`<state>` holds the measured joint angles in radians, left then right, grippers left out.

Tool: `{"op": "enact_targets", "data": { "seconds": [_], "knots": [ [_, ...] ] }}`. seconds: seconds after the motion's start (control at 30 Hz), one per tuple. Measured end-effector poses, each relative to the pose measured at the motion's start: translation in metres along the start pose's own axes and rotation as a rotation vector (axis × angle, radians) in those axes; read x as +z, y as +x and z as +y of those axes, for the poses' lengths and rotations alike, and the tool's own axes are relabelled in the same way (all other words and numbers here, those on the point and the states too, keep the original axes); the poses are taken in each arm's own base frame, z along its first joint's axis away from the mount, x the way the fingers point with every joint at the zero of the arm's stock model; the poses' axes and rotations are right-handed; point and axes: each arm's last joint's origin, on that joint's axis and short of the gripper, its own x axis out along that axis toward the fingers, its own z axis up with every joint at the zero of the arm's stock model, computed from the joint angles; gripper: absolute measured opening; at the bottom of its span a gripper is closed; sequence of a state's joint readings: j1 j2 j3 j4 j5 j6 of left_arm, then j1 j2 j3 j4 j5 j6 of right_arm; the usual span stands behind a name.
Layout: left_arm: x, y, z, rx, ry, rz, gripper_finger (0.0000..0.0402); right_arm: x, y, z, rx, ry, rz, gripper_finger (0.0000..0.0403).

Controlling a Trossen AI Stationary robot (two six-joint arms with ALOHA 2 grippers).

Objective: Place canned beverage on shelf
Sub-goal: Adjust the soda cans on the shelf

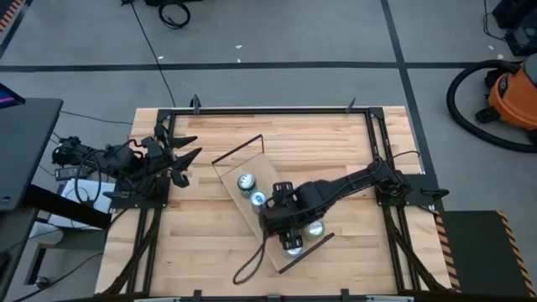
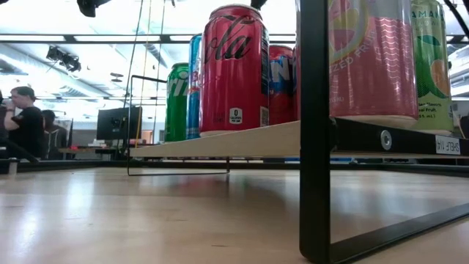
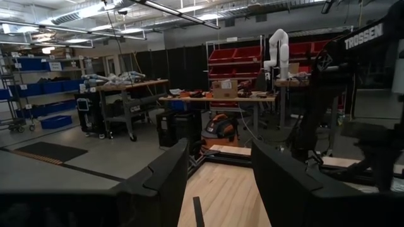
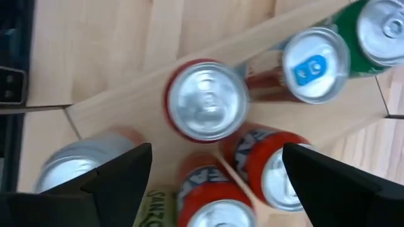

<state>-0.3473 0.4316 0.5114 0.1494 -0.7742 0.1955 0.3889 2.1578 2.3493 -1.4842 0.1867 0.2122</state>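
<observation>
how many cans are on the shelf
7, all on the shelf: green can, blue can, red can, two fanta cans, pink can, pale green can. Others may be hidden.

Glossy metal cans [image 2: 234,70] on smooth wood shelf [image 2: 242,141]

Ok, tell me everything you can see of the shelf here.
The shelf is a long light-wood board with thin dark wire frames at its ends, lying diagonally on the table. In the low view the board sits raised above the tabletop on the frame. Several cans stand upright on it, red, green and blue among them. The right gripper hovers over its near half, jaws open.
</observation>
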Motion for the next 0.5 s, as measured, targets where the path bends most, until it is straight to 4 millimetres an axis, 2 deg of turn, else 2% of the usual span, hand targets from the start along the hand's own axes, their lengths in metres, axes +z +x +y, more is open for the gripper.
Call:
{"op": "enact_targets", "data": {
  "seconds": [0.27,0.4,0.5],
  "knots": [
    [0.0,0.0,0.0,-0.001,0.002,0.003,0.0183,-0.007,-0.008,0.037,-0.06,-0.066,-0.052,0.036],
    [0.001,0.0,0.0,0.001,-0.008,-0.006,0.0183,-0.004,-0.009,0.041,-0.077,-0.061,-0.113,0.0357],
    [0.001,0.0,0.0,0.001,-0.009,-0.008,0.0183,0.0,-0.009,0.036,-0.147,-0.046,-0.15,0.0354]
  ]
}}
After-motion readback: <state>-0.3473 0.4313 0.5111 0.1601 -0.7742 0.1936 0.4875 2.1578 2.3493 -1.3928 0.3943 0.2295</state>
